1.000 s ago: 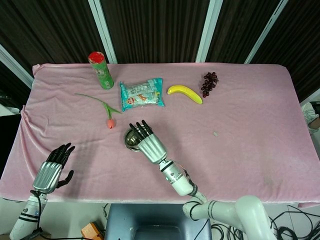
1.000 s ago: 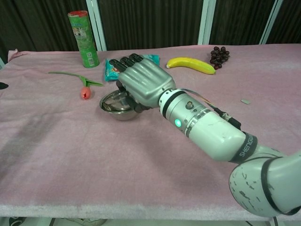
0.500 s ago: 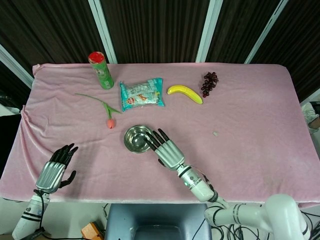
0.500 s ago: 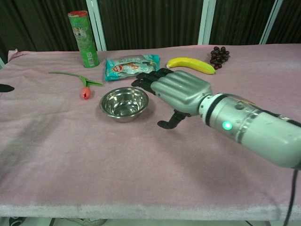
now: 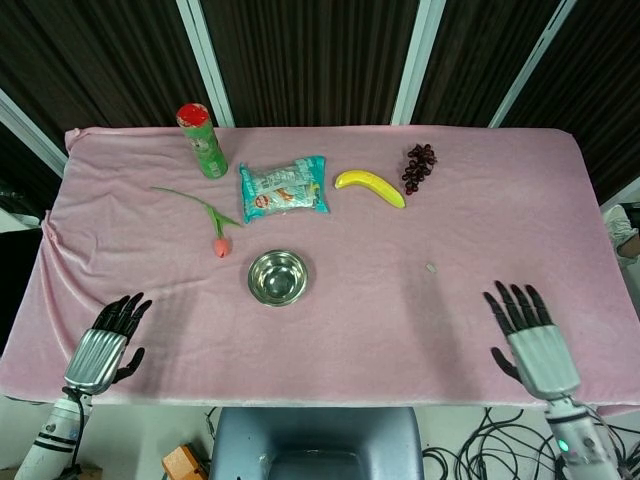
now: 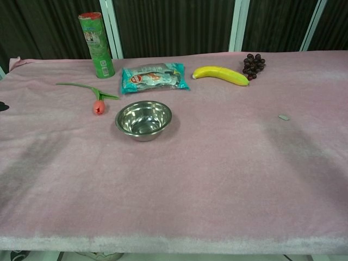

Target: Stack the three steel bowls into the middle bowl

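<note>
One steel bowl stack point(image 5: 277, 277) point(image 6: 143, 119) stands upright near the middle of the pink table; how many bowls are nested in it I cannot tell. My left hand point(image 5: 103, 346) hangs open over the front left edge, far from the bowl. My right hand point(image 5: 530, 340) is open with fingers spread at the front right edge, well clear of the bowl. Only a fingertip of my left hand shows in the chest view.
A green can point(image 5: 202, 141), a teal snack packet point(image 5: 284, 187), a banana point(image 5: 370, 186) and grapes point(image 5: 419, 167) line the back. A tulip point(image 5: 213, 226) lies just left of the bowl. A small grey scrap point(image 5: 430, 267) sits to the right.
My right hand has left the bowl and drawn back to the front right edge. The left hand has stayed about where it was. The bowl stays put.
</note>
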